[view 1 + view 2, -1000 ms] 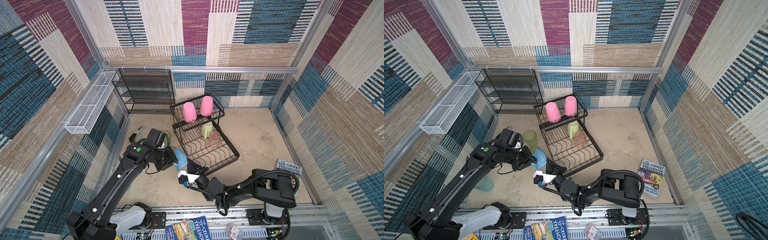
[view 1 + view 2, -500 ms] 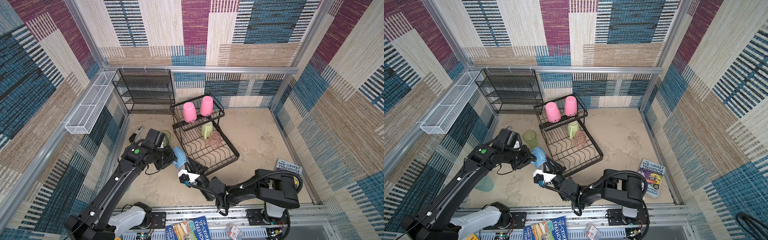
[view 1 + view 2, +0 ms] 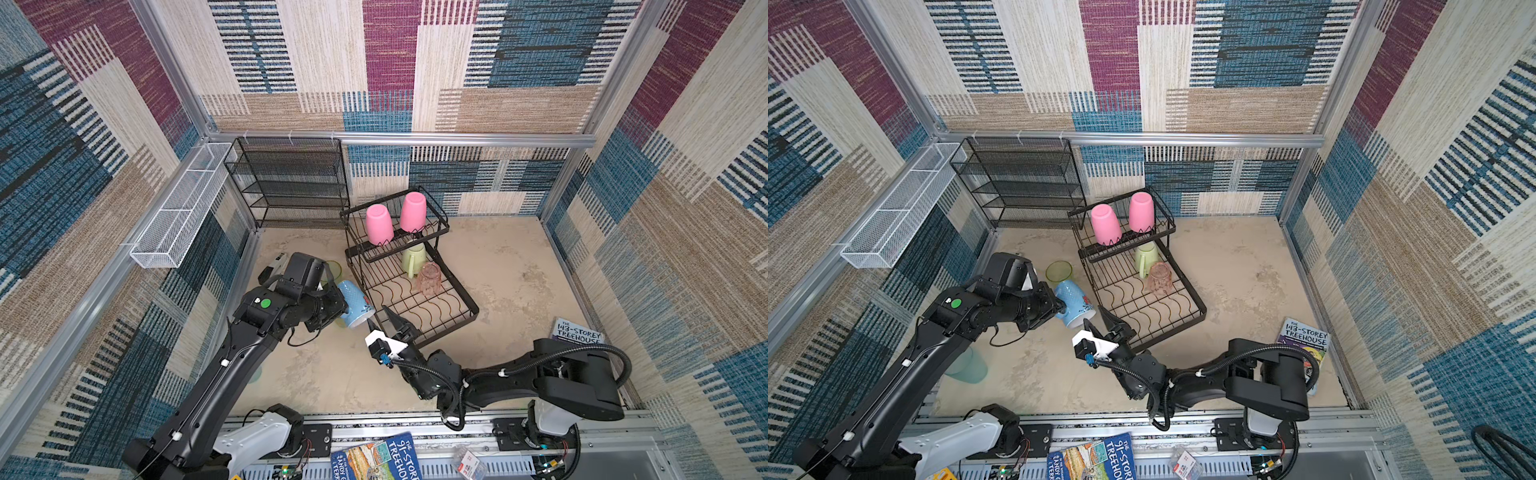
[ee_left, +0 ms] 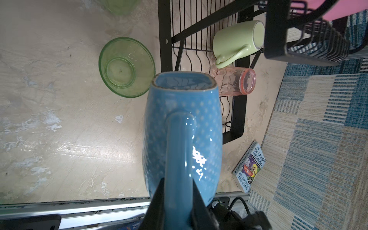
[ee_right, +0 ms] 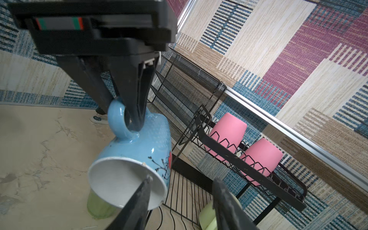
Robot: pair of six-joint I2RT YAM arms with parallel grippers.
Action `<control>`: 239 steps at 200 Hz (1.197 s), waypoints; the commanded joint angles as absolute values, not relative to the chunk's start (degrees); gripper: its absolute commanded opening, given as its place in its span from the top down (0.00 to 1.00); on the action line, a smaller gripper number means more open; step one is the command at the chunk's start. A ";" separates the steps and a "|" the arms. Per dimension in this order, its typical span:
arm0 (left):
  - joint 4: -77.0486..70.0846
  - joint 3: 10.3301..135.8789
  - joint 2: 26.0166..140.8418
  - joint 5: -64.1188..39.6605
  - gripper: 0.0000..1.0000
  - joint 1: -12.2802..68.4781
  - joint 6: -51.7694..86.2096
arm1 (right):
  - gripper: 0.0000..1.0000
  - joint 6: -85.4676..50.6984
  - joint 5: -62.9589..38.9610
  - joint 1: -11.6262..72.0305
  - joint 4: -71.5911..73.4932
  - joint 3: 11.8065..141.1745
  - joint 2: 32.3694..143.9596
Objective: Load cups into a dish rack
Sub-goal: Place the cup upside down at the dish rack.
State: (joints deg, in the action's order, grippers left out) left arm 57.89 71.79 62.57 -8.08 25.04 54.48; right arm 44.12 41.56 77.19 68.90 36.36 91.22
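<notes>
Firmly, my left gripper (image 4: 178,201) pinches the handle of one dotted blue mug (image 3: 355,303), white inside, tilted mouth-down beside the dish rack (image 3: 432,309). My right gripper (image 5: 182,180) gapes empty near its rim. Racked are two pink tumblers (image 3: 379,224), one pale-green mug (image 3: 413,259) and one clear-pink tumbler (image 3: 428,279), leaning, I think.

A robot test cell in a lab: patterned woven panels (image 3: 386,62) line the left, right and far walls inside an aluminium frame (image 3: 399,139), the floor (image 3: 498,266) is a mottled beige sheet, and a metal rail (image 3: 374,424) along the near edge carries bolted arm bases (image 3: 257,436) and exposed wiring (image 3: 563,451).
</notes>
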 commanded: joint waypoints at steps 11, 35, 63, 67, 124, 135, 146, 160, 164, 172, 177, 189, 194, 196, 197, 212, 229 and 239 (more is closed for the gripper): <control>56.98 72.11 61.65 -3.55 0.94 25.17 49.52 | 0.44 33.45 42.55 77.19 56.95 35.21 84.87; 56.61 71.33 60.82 -0.80 0.94 25.62 46.98 | 0.43 25.57 43.15 76.63 47.14 35.46 79.91; 54.77 70.72 59.73 2.45 0.94 27.39 44.27 | 0.43 15.91 41.19 74.13 35.94 36.23 74.39; 54.35 70.60 59.48 2.94 0.94 27.77 43.92 | 0.43 14.92 41.09 73.84 34.71 36.31 73.61; 48.03 65.71 55.75 9.15 0.94 35.20 41.35 | 0.41 -2.75 32.35 61.35 12.33 42.19 62.83; 46.24 64.50 55.14 10.77 0.94 37.57 40.50 | 0.40 -5.08 30.44 58.82 9.13 43.80 62.42; 44.30 63.12 54.59 12.84 0.94 40.10 39.55 | 0.40 -7.03 28.51 56.68 6.14 45.78 62.61; 41.86 61.46 54.27 15.50 0.93 43.14 38.55 | 0.40 -9.26 26.84 54.66 3.17 48.06 63.31; 41.09 60.96 54.23 16.13 0.93 44.02 38.23 | 0.40 -9.97 26.33 54.02 2.47 48.62 63.54; 39.57 59.94 54.01 17.78 0.93 45.89 37.68 | 0.40 -11.83 25.28 52.65 0.48 49.84 63.87; 38.37 59.24 53.82 18.83 0.92 46.99 37.38 | 0.40 -12.69 24.66 51.51 -0.48 50.38 64.15; 35.42 57.54 53.53 20.82 0.92 49.47 36.31 | 0.41 -15.12 22.85 49.18 -2.62 51.55 64.17; 34.10 56.74 53.39 21.87 0.92 50.54 35.87 | 0.41 -15.96 22.19 48.10 -3.34 51.82 64.09; 33.53 56.51 53.31 22.34 0.92 51.00 35.64 | 0.41 -16.27 21.92 47.73 -3.52 51.96 64.01; 33.24 56.33 53.29 22.55 0.92 51.25 35.53 | 0.42 -16.40 21.81 47.55 -3.65 51.99 63.95; 28.33 53.94 52.74 25.99 0.91 54.68 33.52 | 0.42 -18.24 19.78 44.79 -4.79 52.34 63.26; 22.30 51.28 52.38 29.73 0.90 58.08 30.59 | 0.42 -19.63 17.94 41.91 -6.27 52.84 62.59; 18.24 49.59 52.30 32.05 0.90 60.09 28.66 | 0.43 -20.41 16.86 40.30 -6.91 53.00 62.33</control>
